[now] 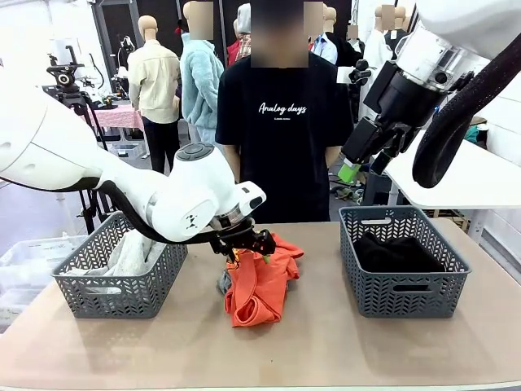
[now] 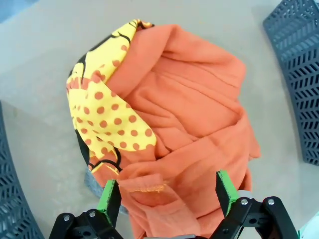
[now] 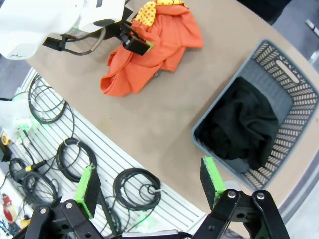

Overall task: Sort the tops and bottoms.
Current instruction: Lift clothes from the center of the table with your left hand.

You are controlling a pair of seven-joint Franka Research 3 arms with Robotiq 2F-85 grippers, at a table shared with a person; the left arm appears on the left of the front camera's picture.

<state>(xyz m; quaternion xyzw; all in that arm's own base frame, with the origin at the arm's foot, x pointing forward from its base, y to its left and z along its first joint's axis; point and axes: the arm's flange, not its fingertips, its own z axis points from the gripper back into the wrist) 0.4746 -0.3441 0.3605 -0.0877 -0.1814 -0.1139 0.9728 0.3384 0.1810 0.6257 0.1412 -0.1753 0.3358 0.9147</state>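
Note:
An orange T-shirt (image 1: 260, 285) with a yellow dotted print (image 2: 112, 119) lies crumpled mid-table, and a bit of grey cloth (image 1: 223, 283) peeks out beneath its left edge. My left gripper (image 1: 244, 247) hovers just over the shirt, open, its green pads (image 2: 109, 198) straddling a fold without pinching it. A light grey garment (image 1: 122, 254) lies in the left basket (image 1: 122, 297). Black cloth bottoms (image 1: 399, 252) fill the right basket (image 1: 403, 295). My right gripper (image 1: 362, 167) hangs high above that basket, open with nothing between its fingers (image 3: 212, 180).
A person in a black printed T-shirt (image 1: 281, 138) stands at the table's far edge, hands down. Coiled cables (image 3: 137, 186) lie on a slatted surface below the table's near edge. Bare tabletop (image 1: 326, 342) stretches in front of the shirt.

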